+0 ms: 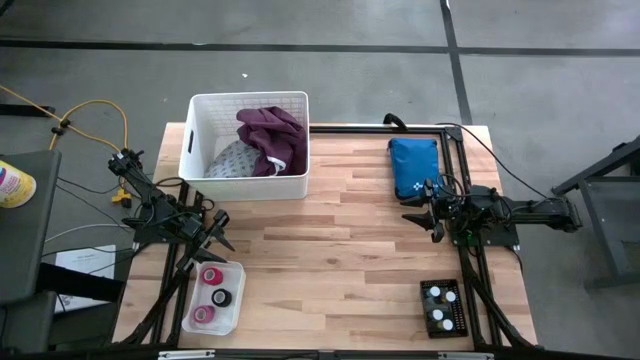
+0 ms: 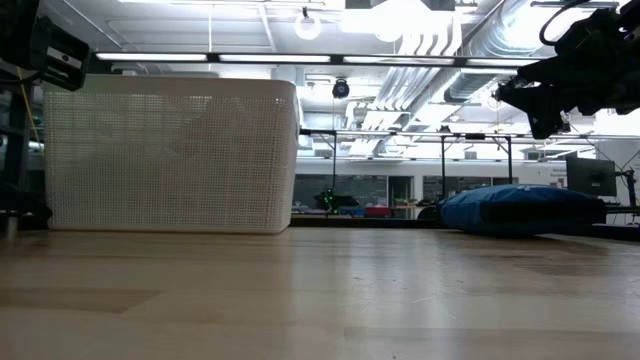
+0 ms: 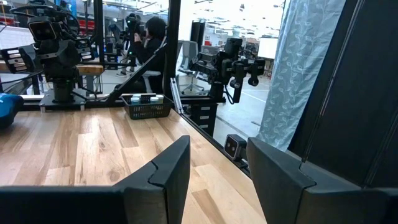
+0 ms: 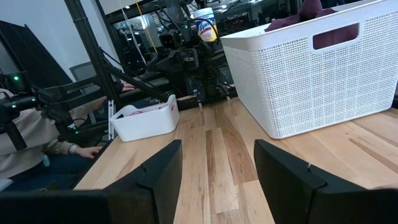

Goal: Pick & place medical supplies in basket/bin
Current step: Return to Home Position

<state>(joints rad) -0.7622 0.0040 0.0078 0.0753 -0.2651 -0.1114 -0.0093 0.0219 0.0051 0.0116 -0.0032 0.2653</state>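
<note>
The white basket (image 1: 249,145) stands at the table's far left, holding a purple cloth (image 1: 272,138) and a grey dotted cloth (image 1: 232,160). A small white tray (image 1: 215,297) at the near left holds pink, red and black tape rolls (image 1: 212,296). A dark crate (image 1: 444,307) with white-capped vials stands at the near right. My left gripper (image 1: 219,231) is open at the left edge, above the table. My right gripper (image 1: 425,211) is open at the right side, also above the table. Both hold nothing.
A blue pouch (image 1: 413,165) lies at the far right, just beyond my right gripper. Bare wood fills the table's middle between the two arms. A person sits beyond the table's edge in the left wrist view (image 3: 149,43).
</note>
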